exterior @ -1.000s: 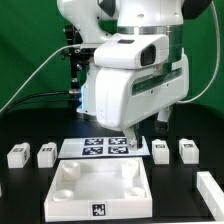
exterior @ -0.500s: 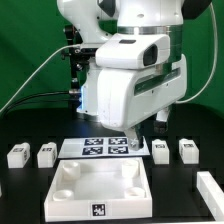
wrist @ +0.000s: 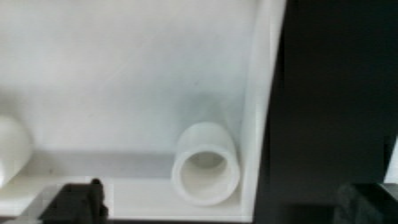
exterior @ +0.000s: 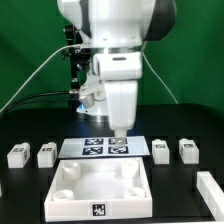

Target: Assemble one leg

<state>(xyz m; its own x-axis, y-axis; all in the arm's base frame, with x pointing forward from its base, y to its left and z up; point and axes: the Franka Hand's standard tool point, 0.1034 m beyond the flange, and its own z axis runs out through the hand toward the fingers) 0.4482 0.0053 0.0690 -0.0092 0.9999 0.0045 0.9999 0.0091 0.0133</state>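
Note:
Several small white legs with tags lie on the black table: two at the exterior view's left [exterior: 17,155] [exterior: 46,154], and two at its right [exterior: 160,150] [exterior: 188,150]; a long white bar lies at the right edge [exterior: 209,186]. The large white square panel [exterior: 100,172] with round corner sockets lies in front. My gripper [exterior: 120,134] hangs above the back of the panel, over the marker board, holding nothing. In the wrist view my gripper [wrist: 221,203] is open, its dark fingertips [wrist: 73,202] wide apart over the panel [wrist: 125,80], near a round socket [wrist: 208,162]. No leg shows in the wrist view.
The marker board [exterior: 100,147] lies flat behind the panel. A green backdrop and black cables [exterior: 50,85] stand behind the arm. The panel's front wall carries a tag [exterior: 98,210].
The hand has turned about its vertical axis and now shows its narrow side. The gripper has shifted slightly to the exterior view's left. The parts on the table have not moved.

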